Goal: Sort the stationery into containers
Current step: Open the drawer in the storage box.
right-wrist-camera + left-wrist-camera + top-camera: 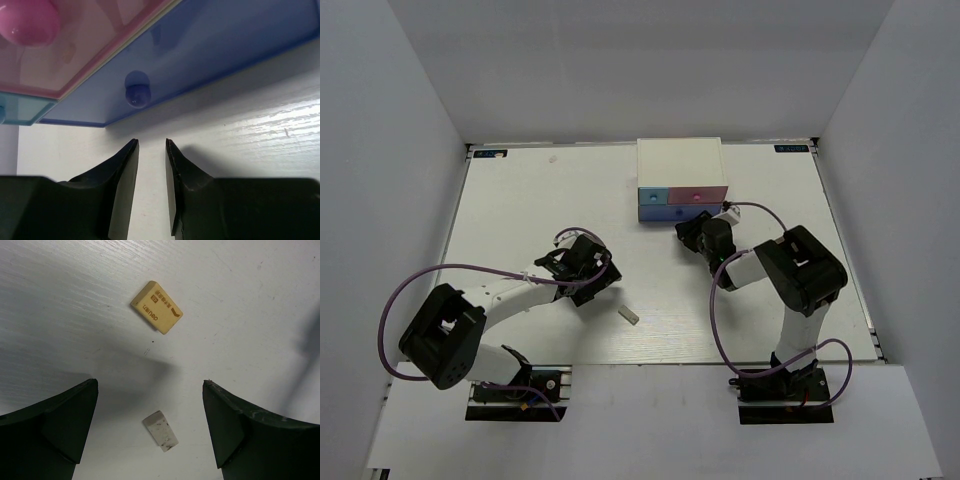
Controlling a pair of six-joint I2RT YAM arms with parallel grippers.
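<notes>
Just between left claw (150, 385) tips, a whitish eraser (160, 431).

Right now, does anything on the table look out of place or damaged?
Only minor things: the whitish eraser between the fingers of the open left gripper carries dark smudges, and the tan eraser beyond it lies askew. Nothing spilled or broken.

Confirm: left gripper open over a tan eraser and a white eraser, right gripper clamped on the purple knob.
Not clamped: the right gripper sits short of the purple knob, jaws slightly apart and empty, as the right wrist view shows. The rest stands: left gripper open over the tan eraser and white eraser.
</notes>
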